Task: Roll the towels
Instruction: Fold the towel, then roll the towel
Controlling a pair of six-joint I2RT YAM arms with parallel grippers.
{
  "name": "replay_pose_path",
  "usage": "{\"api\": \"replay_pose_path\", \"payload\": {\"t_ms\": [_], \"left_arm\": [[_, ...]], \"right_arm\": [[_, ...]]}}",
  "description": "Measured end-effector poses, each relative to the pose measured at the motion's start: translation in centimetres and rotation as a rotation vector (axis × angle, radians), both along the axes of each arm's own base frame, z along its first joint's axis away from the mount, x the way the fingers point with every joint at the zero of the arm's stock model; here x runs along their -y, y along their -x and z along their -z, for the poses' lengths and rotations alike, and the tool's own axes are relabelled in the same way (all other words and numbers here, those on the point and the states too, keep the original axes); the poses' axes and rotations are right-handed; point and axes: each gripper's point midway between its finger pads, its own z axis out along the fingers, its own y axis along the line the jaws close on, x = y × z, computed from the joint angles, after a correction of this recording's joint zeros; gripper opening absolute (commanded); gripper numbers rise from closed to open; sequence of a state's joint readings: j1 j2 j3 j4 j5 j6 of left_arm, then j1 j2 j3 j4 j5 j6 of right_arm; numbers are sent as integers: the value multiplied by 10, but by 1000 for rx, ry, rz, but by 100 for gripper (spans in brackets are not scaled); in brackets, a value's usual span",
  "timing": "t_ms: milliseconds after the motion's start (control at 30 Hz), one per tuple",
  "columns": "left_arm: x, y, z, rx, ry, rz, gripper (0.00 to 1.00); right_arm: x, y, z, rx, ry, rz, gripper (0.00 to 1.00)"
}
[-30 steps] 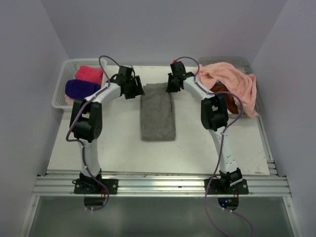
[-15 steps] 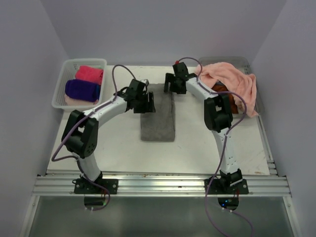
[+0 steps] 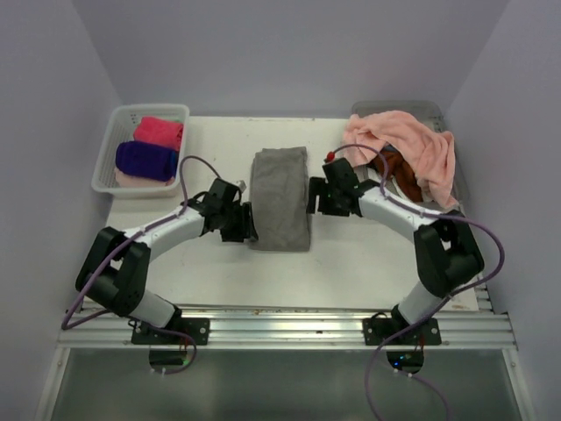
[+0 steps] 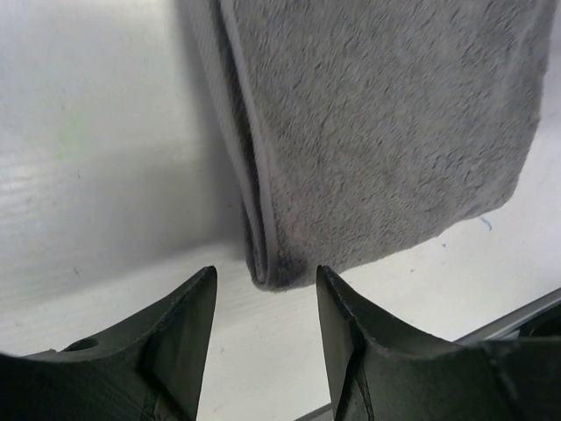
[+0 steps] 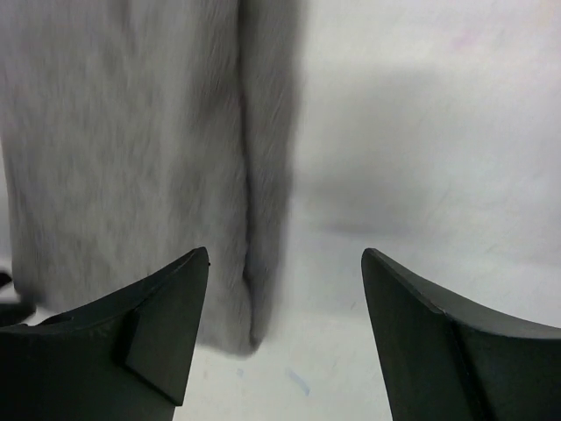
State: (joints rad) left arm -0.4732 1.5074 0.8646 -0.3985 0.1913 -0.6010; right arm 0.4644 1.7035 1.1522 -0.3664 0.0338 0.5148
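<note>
A grey towel (image 3: 280, 197) lies flat on the table, folded into a long strip running away from me. My left gripper (image 3: 247, 224) sits low at the strip's near left corner. In the left wrist view the left gripper (image 4: 265, 272) is open, and the grey towel's folded corner (image 4: 368, 132) lies just ahead of the gap. My right gripper (image 3: 312, 198) stands at the strip's right edge, about halfway along. The right wrist view shows the right gripper (image 5: 286, 254) open wide, with the grey towel's folded edge (image 5: 131, 149) in front of its left finger. Neither gripper holds anything.
A white basket (image 3: 105, 167) at the back left holds a hot pink roll (image 3: 159, 132) and a purple roll (image 3: 146, 160). A salmon pink towel (image 3: 408, 140) drapes over the back right basket (image 3: 428, 108), with a rust orange cloth (image 3: 401, 172) beneath. The metal rail (image 3: 280, 329) runs along the near edge.
Both arms have come from the towel's far end toward me along its sides. The right gripper was shut and now stands open. The left jaws have narrowed a little.
</note>
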Motion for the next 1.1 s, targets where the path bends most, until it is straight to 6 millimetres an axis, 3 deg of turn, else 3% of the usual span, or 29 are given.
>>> {"api": "replay_pose_path", "payload": {"t_ms": [167,267,433,567,600,700,767,800,900,1000,1100], "left_arm": [[-1,17,14,-42,29,-7,43],[2,18,18,-36,56,-12,33],[5,23,31,-52,79,-16,32],[8,20,32,-46,98,-21,17],[8,19,32,-45,98,-21,9],[9,18,31,-44,102,-24,0],[9,18,31,-43,103,-24,0],[9,18,31,-42,103,-24,0],[9,18,31,-42,103,-25,0],[9,18,31,-44,101,-33,0],[8,18,28,-38,99,-36,0]], "right_arm": [[-30,83,15,-58,-13,-118,69],[-36,108,19,-81,-28,-136,69],[-33,114,25,-96,-48,-98,61],[-40,114,38,-122,-81,-81,53],[-42,114,42,-130,-89,-78,52],[-45,115,49,-144,-101,-74,46],[-46,113,50,-142,-107,-69,40],[-47,112,51,-139,-110,-67,29],[-49,111,50,-136,-118,-60,12],[-49,110,50,-130,-122,-55,0],[-49,109,50,-127,-120,-50,0]]}}
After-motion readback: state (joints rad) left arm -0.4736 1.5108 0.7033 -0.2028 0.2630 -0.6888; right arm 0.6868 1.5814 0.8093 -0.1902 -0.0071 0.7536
